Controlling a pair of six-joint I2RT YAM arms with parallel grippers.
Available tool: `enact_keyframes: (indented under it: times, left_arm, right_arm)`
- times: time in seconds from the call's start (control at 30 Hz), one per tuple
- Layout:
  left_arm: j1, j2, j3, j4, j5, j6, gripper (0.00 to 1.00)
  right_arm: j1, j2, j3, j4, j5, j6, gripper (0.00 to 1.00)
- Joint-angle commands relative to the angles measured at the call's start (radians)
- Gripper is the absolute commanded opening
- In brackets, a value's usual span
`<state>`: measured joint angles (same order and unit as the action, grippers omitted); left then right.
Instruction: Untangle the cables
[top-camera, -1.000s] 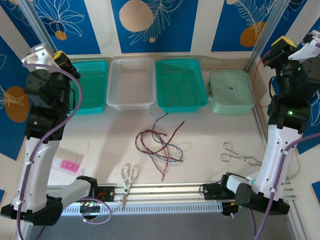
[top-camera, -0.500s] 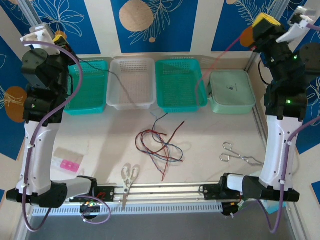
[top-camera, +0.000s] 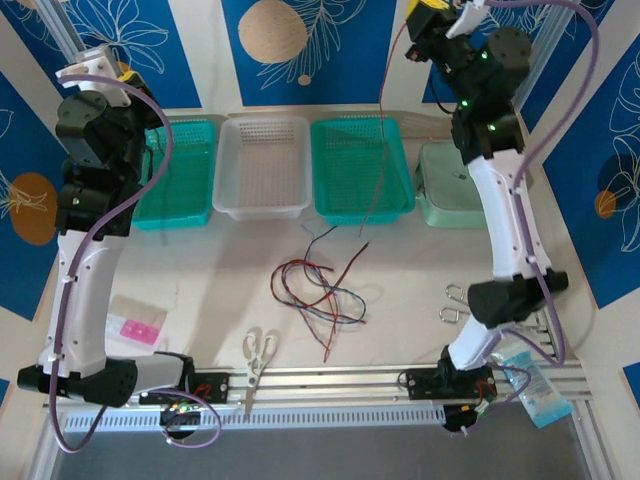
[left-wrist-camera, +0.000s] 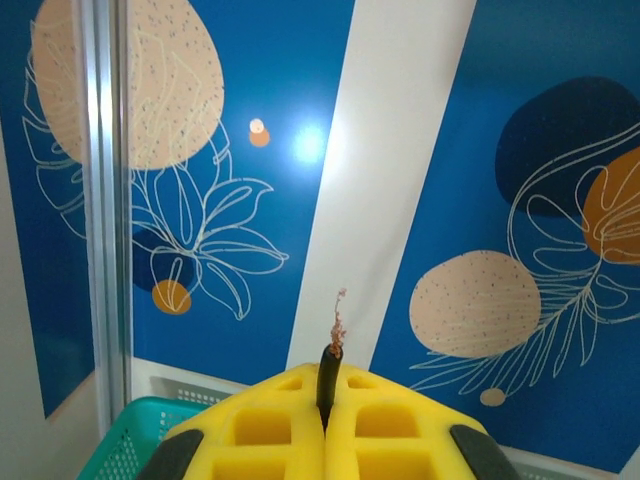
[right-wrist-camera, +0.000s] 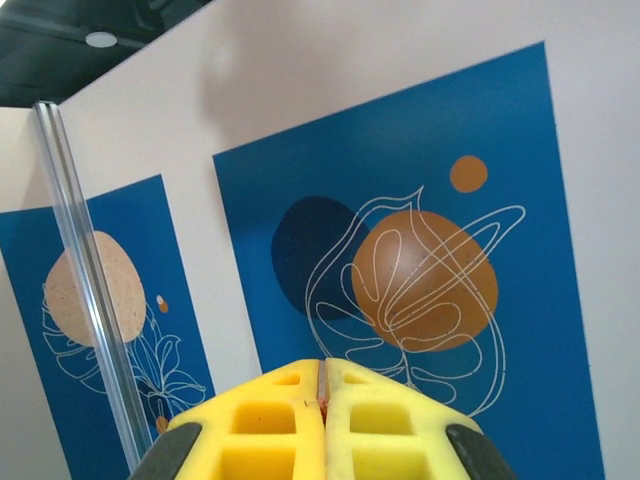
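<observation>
L arm is up high. The left hand (top-camera: 119, 76) is clenched on a black cable (left-wrist-camera: 326, 372); the wrist view shows its frayed copper tip poking up btw the yellow fingers (left-wrist-camera: 262, 430). R arm reaches up over the back baskets. The right hand (top-camera: 432, 12) is clenched too, w/ a red cable (top-camera: 380, 110) hanging from it, down across the right teal basket (top-camera: 362, 215) toward the bench (top-camera: 200, 270). In the right wrist view the pads are pressed together w/ a speck of red at the seam, prob. that same wire. The rest of the cables (top-camera: 315, 292) lie in a loose tangle mid-bench, red, black & blue-grey strands crossing. They sit in front of the clear basket (top-camera: 262, 208) and near the scissors (top-camera: 258, 350).
</observation>
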<state>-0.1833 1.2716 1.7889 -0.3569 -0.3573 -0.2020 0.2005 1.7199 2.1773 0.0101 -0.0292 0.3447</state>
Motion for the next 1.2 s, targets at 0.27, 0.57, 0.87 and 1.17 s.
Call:
enact_keyframes:
  times: [0.27, 0.57, 0.87, 1.17]
  left_arm:
    - [0.013, -0.112, -0.198, 0.053, 0.034, -0.065, 0.0]
    - [0.015, -0.1, -0.231, 0.024, 0.063, -0.08, 0.0]
    - [0.018, -0.114, -0.25, 0.015, 0.076, -0.077, 0.0]
    - [0.02, -0.113, -0.259, 0.014, 0.101, -0.087, 0.0]
  right_arm:
    - [0.019, 0.383, 0.718, 0.013, 0.07, -0.067, 0.0]
    - [0.024, 0.292, 0.387, 0.133, 0.115, -0.04, 0.0]
    - [0.021, 0.158, -0.317, 0.319, 0.234, -0.072, 0.0]
    - [0.011, 0.304, -0.464, -0.046, 0.139, 0.072, 0.0]
